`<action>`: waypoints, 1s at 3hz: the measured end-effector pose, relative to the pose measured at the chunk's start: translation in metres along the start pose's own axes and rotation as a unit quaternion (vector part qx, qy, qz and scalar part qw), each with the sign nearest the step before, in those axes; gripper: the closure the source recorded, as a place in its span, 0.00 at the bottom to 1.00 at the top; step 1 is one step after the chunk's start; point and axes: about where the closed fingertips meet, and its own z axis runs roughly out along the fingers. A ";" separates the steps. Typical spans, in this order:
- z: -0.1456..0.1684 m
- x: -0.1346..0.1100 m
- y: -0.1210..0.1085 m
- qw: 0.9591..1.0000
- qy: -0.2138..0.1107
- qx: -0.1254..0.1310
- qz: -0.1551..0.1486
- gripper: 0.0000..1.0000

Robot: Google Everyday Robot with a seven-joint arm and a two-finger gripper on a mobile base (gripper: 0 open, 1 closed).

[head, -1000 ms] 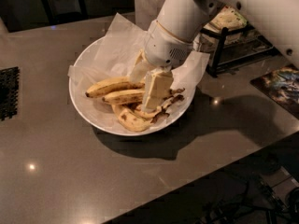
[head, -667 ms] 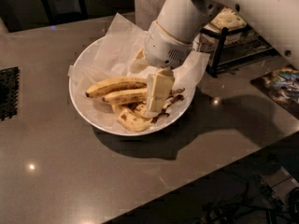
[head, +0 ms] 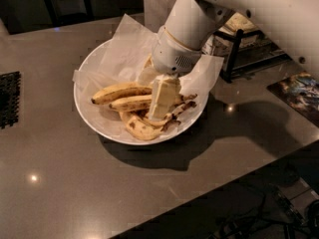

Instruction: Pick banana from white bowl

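Note:
The white bowl [head: 94, 118], lined with crinkled white paper, sits on the grey counter. Several bananas lie in it. The banana [head: 128, 103], nearly straight with brown streaks, lies across the middle, its right end hidden under my gripper. A cleaner yellow, more curved banana [head: 118, 90] lies just behind it. Short brown-blotched bananas [head: 139, 129] lie at the front and right. My gripper [head: 159, 112] reaches down into the bowl from the upper right, its cream tip down among the bananas at the streaked banana's right end.
A black wire rack [head: 244, 54] with items stands right behind the bowl, close to my arm. A printed card [head: 298, 91] lies at the right edge. A black mat [head: 9, 98] is at the far left. The counter's front edge runs diagonally at lower right.

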 end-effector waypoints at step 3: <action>0.015 -0.027 0.001 1.000 -0.011 0.002 -0.025 0.30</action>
